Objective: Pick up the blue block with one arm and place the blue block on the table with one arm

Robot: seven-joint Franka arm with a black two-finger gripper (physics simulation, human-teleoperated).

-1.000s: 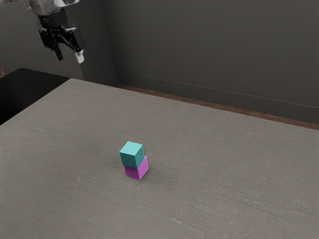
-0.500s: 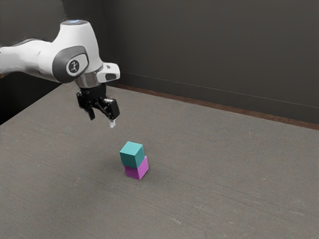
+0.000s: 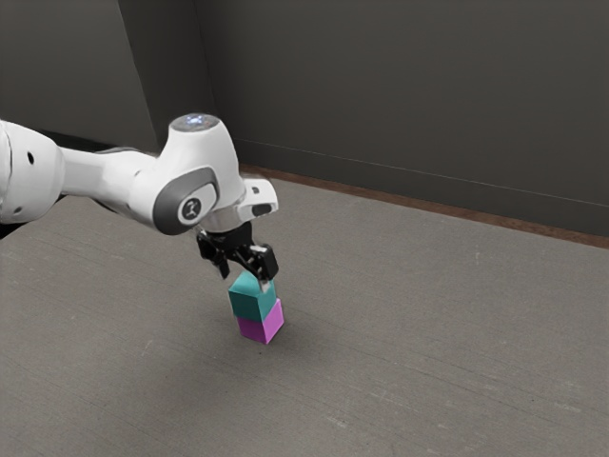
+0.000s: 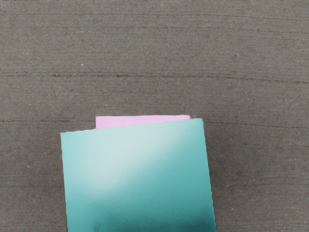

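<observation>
While keeping the jaws of the gripper point(image 3: 245, 279) apart, hanging low at the top of the blue block point(image 3: 250, 305), with one finger toward the exterior view's left and one toward its right. Can't tell about contact. See blue block sitting on the pink block point(image 3: 266, 327), slightly offset, with a pink strip past one edge in wrist view. Find pink block on the table point(image 3: 428, 333). See arm point(image 3: 200, 167) reaching in from the exterior view's left, wall point(image 3: 409, 95) on the far side.
</observation>
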